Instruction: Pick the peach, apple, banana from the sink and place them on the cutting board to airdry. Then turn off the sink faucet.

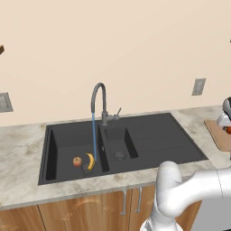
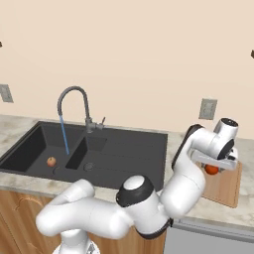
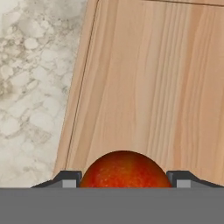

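My gripper (image 3: 124, 180) is shut on a red-orange round fruit, by its look the apple (image 3: 124, 168), with a fingertip on each side of it. It hangs just above the near left part of the wooden cutting board (image 3: 153, 87). From the right base the apple (image 2: 212, 169) sits under the hand over the cutting board (image 2: 225, 188), right of the black sink (image 2: 129, 149). In the large basin lie the yellow banana (image 1: 90, 161) and a small round peach (image 1: 77, 161) side by side. The sink faucet (image 1: 101, 101) runs a thin blue stream (image 1: 94, 140) beside them.
Marbled counter (image 3: 35, 87) borders the board's left edge. My own arm bends between the sink (image 1: 149, 135) and the cutting board (image 1: 219, 135). Wall outlets (image 1: 198, 86) (image 2: 207, 108) sit behind the counter, and wooden cabinet doors (image 1: 90, 207) run below it.
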